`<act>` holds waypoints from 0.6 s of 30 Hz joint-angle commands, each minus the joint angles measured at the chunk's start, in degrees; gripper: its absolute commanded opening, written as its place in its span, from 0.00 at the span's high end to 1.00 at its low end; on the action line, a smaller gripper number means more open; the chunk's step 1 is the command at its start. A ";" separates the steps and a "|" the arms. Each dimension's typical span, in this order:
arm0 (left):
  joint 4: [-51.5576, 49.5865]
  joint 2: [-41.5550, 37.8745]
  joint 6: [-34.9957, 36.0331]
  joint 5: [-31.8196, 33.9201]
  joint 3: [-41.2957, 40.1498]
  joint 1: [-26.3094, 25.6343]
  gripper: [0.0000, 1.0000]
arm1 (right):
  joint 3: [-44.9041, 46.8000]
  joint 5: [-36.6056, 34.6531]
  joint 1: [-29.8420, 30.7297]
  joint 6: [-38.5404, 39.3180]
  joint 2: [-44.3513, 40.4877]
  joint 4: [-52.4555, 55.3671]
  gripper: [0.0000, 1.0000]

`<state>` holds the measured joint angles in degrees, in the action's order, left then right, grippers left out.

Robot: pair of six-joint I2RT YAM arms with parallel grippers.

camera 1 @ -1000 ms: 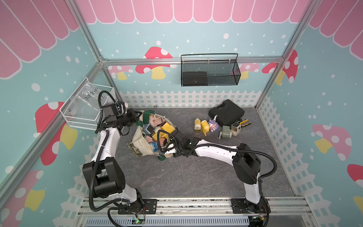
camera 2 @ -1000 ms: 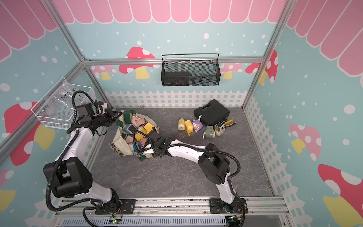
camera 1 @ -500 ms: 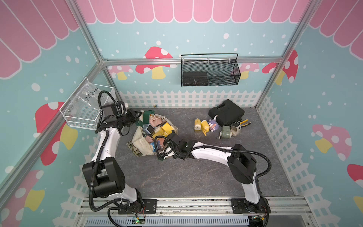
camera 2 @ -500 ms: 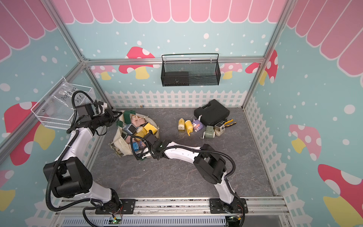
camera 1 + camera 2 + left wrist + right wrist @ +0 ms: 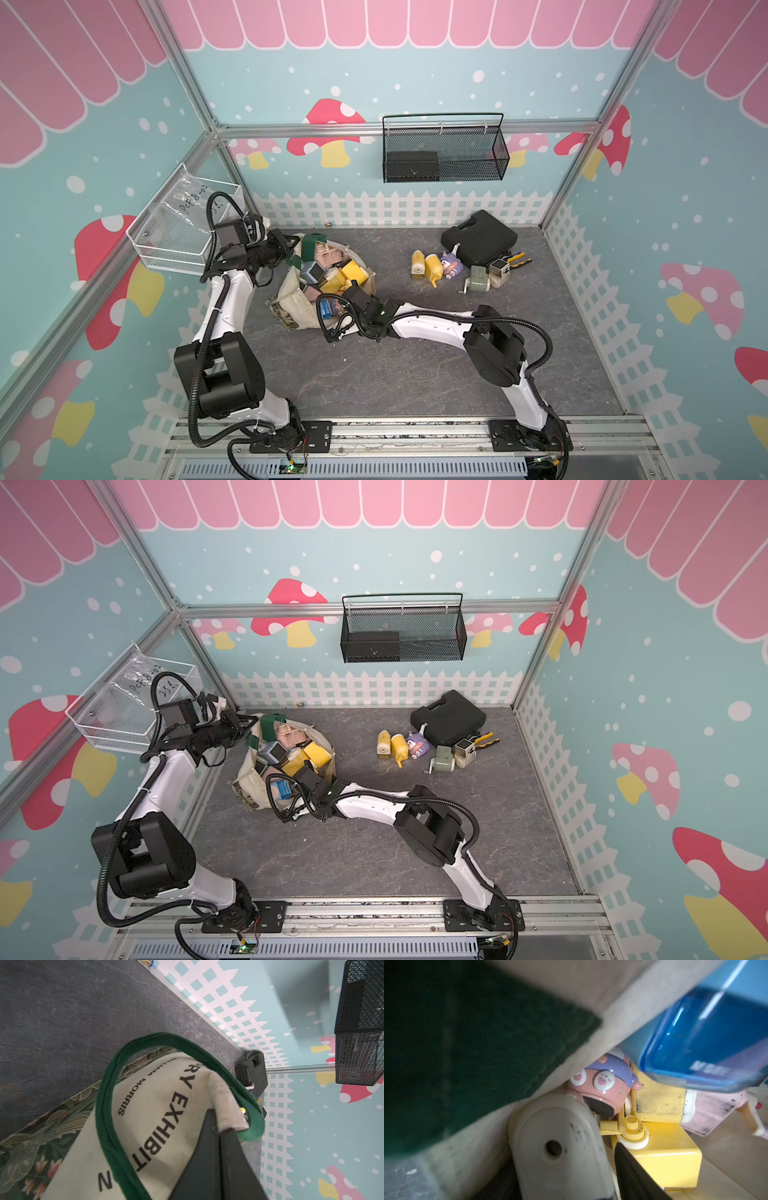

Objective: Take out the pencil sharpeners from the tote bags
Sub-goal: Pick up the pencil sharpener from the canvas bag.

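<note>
The tote bag (image 5: 291,309) lies slumped on the table with its mouth gaping and a heap of sharpeners inside. A handful of sharpeners already out (image 5: 455,270) sit well apart from the bag.

At the bag's rim, by the green strap (image 5: 108,1105), the left gripper (image 5: 219,1124) is pinched fully closed on the canvas edge and holds the mouth up. The right gripper (image 5: 343,305) is pushed in through the opposite side of the mouth. From its wrist view, a beige sharpener (image 5: 556,1147) seems to sit between the jaws. Only one finger (image 5: 633,1169) shows clearly, so I cannot tell whether it has a grip.

I'd say the beige one is the pick in hand. To do it well:

- **Grip:** the jaws should close squarely across its flat sides, with no canvas or strap caught in them.
- **Lift:** it should go straight out through the mouth while the left gripper holds the rim taut.
- **Yellow sharpener:** the yellow sharpener (image 5: 670,1159) lies against the visible finger, and its dial could snag.
- **Blue sharpener:** the blue sharpener (image 5: 706,1032) leans over the pile at the bag's lip and may tumble when its neighbour moves.
- **Pink cartoon sharpener:** the pink cartoon sharpener (image 5: 604,1088) is wedged deeper in the bag and looks safe to leave for now.
</note>
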<state>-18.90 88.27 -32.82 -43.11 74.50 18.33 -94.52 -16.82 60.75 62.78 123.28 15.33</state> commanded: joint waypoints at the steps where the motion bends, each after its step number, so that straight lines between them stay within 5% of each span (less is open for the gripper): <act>1: 1.80 -0.47 -0.76 -0.83 -0.06 0.99 1.00 | -0.91 -2.70 -0.38 -3.09 3.43 1.83 0.39; 9: 1.79 -0.47 -0.73 -0.74 -0.07 0.97 1.00 | -2.63 -1.38 -0.98 -8.86 2.71 2.82 0.55; 18: 1.79 -0.56 -0.76 -0.70 -0.06 0.88 1.00 | 0.66 8.09 -3.13 -17.70 -5.77 -1.85 0.61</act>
<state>-18.57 88.27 -32.82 -43.13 74.50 18.35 -95.33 -12.19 58.50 49.12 122.23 15.16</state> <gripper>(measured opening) 0.044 0.510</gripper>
